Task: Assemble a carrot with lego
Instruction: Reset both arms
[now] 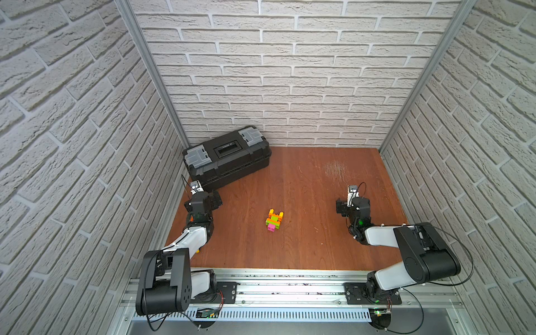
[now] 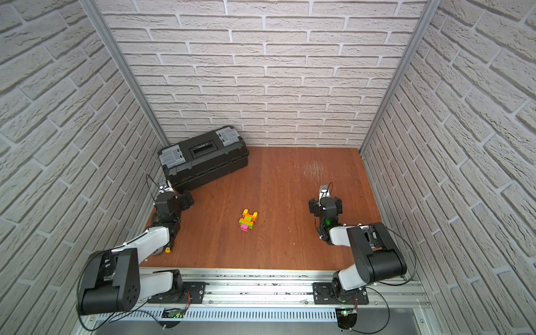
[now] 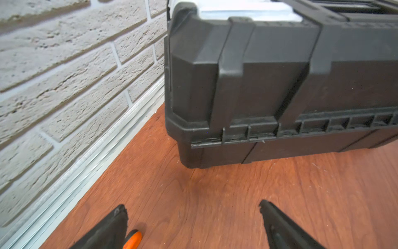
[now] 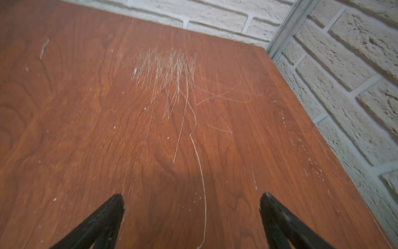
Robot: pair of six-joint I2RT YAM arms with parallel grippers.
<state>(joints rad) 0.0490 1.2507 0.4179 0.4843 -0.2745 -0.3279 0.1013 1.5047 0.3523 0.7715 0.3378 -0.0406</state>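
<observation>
At mid-table, carrot (image 1: 274, 221): lies flat on the wooden table (image 1: 304, 246), alone and untouched, seen in both top views (image 2: 248, 220).
Long axis: runs near to far, pink end toward the near edge, the two yellow prongs toward the far wall, leaning a little right.
Build: pink, lime-green and orange layers look joined. No loose brick shows, so the assembly is probably finished.
Left gripper (image 3: 193, 209): fingers spread wide, nothing between them. It faces the black toolbox (image 1: 227, 158) at the far left. An orange handle (image 3: 133, 239) lies just beside one finger.
Right gripper (image 4: 191, 198): fingers spread wide and empty over bare wood, aimed at the scratches (image 4: 168, 71) toward the far right corner.
Bearing: the carrot lies between the two arms, right of the left fingers and left of the right fingers, a little nearer than both. Neither wrist view shows it.
Nearer arm: no clear difference; both stand well apart from it.
Next reach: either arm would first have to turn inward, and closing across the short width would suit this axis.
</observation>
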